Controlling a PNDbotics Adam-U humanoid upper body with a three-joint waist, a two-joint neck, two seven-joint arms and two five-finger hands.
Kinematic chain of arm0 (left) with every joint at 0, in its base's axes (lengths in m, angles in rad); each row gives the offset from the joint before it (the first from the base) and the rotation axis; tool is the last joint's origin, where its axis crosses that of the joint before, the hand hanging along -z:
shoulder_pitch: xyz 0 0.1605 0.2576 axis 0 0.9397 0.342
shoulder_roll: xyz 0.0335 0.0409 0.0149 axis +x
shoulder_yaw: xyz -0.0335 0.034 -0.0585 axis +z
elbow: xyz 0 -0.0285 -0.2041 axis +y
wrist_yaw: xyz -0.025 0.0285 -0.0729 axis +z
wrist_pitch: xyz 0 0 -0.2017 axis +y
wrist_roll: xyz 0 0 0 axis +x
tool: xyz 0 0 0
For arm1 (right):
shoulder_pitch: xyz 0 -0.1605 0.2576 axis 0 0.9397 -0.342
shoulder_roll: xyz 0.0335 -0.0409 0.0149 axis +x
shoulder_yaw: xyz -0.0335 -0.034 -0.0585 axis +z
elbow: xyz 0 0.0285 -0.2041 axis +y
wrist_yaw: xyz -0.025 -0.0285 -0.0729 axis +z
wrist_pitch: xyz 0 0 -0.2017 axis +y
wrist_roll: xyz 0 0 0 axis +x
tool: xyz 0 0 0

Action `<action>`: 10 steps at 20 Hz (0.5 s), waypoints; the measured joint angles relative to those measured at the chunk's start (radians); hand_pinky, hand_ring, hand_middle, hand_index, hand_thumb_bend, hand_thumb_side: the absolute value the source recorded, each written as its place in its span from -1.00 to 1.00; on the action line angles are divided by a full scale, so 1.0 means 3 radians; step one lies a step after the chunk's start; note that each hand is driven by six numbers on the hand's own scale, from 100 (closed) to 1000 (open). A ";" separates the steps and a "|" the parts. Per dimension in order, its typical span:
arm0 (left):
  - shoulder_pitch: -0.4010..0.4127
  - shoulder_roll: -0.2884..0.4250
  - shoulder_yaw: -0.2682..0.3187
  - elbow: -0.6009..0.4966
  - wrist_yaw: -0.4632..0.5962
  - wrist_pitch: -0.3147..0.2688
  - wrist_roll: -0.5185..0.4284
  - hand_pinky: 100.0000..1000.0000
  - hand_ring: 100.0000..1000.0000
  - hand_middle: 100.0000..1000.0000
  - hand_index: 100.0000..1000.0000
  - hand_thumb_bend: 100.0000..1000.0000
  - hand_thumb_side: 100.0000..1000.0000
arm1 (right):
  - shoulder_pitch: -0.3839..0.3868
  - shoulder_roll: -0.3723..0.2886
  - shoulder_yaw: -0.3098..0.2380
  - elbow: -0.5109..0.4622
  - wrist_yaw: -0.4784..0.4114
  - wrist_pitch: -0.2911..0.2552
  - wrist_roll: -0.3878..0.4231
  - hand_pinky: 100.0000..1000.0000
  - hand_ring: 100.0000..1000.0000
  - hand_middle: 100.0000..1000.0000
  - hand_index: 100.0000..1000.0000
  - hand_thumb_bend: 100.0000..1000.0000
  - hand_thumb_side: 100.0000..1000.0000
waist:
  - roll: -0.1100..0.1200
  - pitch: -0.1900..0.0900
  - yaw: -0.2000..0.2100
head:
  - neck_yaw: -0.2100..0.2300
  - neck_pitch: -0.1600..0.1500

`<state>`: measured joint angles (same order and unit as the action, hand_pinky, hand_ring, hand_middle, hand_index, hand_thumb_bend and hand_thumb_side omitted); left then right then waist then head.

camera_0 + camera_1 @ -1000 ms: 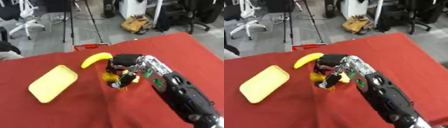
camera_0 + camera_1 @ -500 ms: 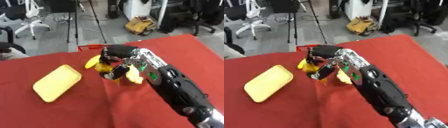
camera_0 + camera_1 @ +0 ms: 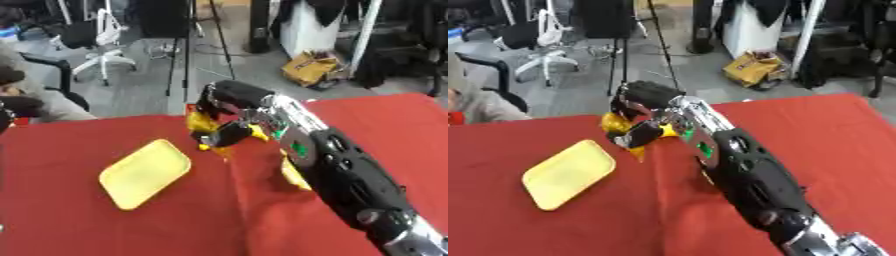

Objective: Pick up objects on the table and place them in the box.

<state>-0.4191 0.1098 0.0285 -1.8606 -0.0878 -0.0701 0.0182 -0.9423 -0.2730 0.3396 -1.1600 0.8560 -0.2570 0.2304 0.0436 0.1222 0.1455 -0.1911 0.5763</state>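
Right hand [image 3: 229, 106] is stretched out to the far edge of the red table [image 3: 105, 225], fingers curled round a rounded yellow object [image 3: 203, 131]; grip is clamped on it, object partly hidden by the fingers. Held object sits just beyond and to the right of the yellow tray [image 3: 144, 173], apart from it. Tray lies flat on the table, empty. A second yellow piece [image 3: 293, 172] shows on the table right of the tray, tucked against the underside of the right forearm; can't tell what it is. Left hand partly visible at the far left edge of view.
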 measured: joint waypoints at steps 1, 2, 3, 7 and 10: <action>-0.0018 -0.0025 -0.0003 -0.0031 -0.0001 -0.0019 0.0028 0.16 0.14 0.45 0.62 0.16 0.93 | -0.0007 -0.0002 -0.0022 0.0004 -0.0021 0.0043 -0.0086 0.12 -0.15 -0.47 -0.13 -0.43 -0.41 | 0.0002 0.0012 0.0048 | -0.0035 -0.0025; -0.0028 -0.0048 -0.0003 -0.0069 -0.0003 -0.0038 0.0072 0.17 0.14 0.45 0.62 0.15 0.91 | -0.0018 -0.0002 -0.0043 0.0008 -0.0048 0.0089 -0.0176 0.11 -0.17 -0.48 -0.14 -0.39 -0.42 | 0.0003 0.0025 0.0086 | -0.0067 -0.0049; -0.0040 -0.0069 -0.0003 -0.0108 -0.0006 -0.0060 0.0127 0.17 0.15 0.45 0.62 0.14 0.90 | -0.0027 -0.0002 -0.0064 0.0016 -0.0079 0.0140 -0.0269 0.10 -0.18 -0.48 -0.14 -0.37 -0.42 | 0.0003 0.0038 0.0120 | -0.0103 -0.0069; -0.0055 -0.0141 -0.0004 -0.0257 -0.0034 -0.0148 0.0386 0.18 0.14 0.44 0.61 0.12 0.88 | -0.0035 0.0042 -0.0115 0.0064 -0.0202 0.0337 -0.0642 0.06 -0.20 -0.49 -0.15 -0.28 -0.44 | 0.0036 0.0079 0.0249 | -0.0249 -0.0145; -0.0071 -0.0188 -0.0026 -0.0330 -0.0051 -0.0179 0.0484 0.18 0.14 0.44 0.61 0.12 0.87 | -0.0060 0.0129 -0.0137 0.0168 -0.0281 0.0456 -0.0886 0.04 -0.22 -0.50 -0.15 -0.24 -0.46 | 0.0055 0.0089 0.0339 | -0.0344 -0.0181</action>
<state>-0.4404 0.0533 0.0206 -1.9596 -0.1030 -0.1238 0.1633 -0.9602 -0.2343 0.2984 -1.1096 0.7716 -0.1203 -0.0354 0.0602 0.1489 0.2472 -0.2943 0.5219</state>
